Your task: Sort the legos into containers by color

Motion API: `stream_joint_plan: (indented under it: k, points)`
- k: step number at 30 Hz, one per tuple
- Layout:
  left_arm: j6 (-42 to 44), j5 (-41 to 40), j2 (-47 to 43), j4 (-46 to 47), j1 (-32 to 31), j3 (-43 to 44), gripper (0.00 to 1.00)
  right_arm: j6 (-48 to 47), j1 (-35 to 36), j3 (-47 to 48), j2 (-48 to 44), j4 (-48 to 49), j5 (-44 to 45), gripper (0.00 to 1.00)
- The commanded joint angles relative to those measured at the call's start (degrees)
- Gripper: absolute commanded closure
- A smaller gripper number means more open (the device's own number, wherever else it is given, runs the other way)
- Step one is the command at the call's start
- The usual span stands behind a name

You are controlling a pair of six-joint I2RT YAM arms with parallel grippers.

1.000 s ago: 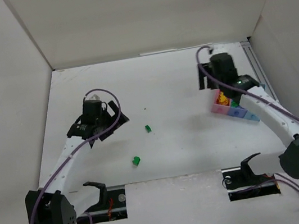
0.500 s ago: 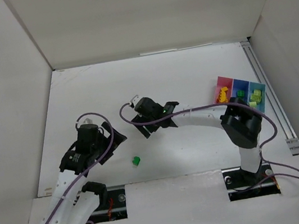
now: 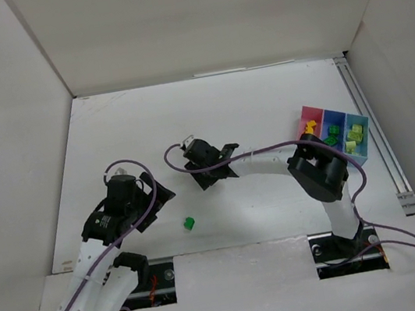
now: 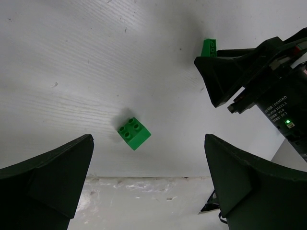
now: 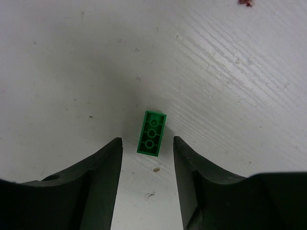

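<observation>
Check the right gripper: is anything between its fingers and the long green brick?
Nothing visible. The brick lies alone on bare table, its near end between the right gripper's open fingers.

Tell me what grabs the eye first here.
The open right gripper sits mid-table, its fingers on either side of a narrow green lego. Nearer the bases, a square green lego lies alone in front of the open left gripper. At the right edge, the pink, dark blue and light blue containers already hold bricks.
</observation>
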Motion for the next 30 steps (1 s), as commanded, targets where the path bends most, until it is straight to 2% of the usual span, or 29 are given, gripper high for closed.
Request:
stream_joint_plan:
  k: [1,5,7,9,13,14,20,24,27,28,30]
  points:
    - [-0.47,-0.98,-1.60,-0.58,-0.22,-0.35,0.00,1.94,0.68,2.55,0.24,2.86,2.17,0.49]
    - [-0.47,-0.99,-1.61,-0.58,-0.22,0.18,0.00,2.46,0.68,2.55,0.77,1.81,2.71,0.51]
    - [-0.47,-1.51,-2.14,-0.58,-0.22,0.18,0.00,2.46,0.68,2.02,1.30,2.42,2.71,0.59]
    - [-0.99,-1.52,-2.14,-0.58,-0.22,0.18,0.00,2.46,0.68,2.02,1.30,2.43,2.71,0.71]
    - [-0.99,-2.75,-2.14,-1.11,-0.22,1.40,0.00,2.46,0.68,2.02,0.69,2.43,4.10,0.76]
    - [-0.99,-3.36,-1.62,-1.11,-0.22,1.41,0.00,2.99,0.68,2.02,-0.27,2.43,5.24,0.81]
    - [-0.20,-3.89,1.11,0.90,-0.22,3.95,0.00,3.60,-1.25,-1.05,-8.95,2.43,5.87,0.86]
    - [1.99,-1.87,4.53,5.30,-0.22,3.96,0.00,4.13,-8.62,-6.40,-18.10,1.81,3.68,0.87]
    - [3.22,-1.25,8.05,8.28,-0.22,3.96,0.00,3.53,-17.93,-11.94,-26.61,-0.55,4.19,0.87]
    - [3.92,-0.65,9.88,9.87,-0.22,3.43,0.00,3.52,-23.18,-13.61,-30.13,-1.69,4.98,0.87]
    - [4.71,-0.12,11.65,11.71,-0.22,3.43,0.00,2.91,-28.65,-15.03,-33.21,-3.89,6.30,0.87]
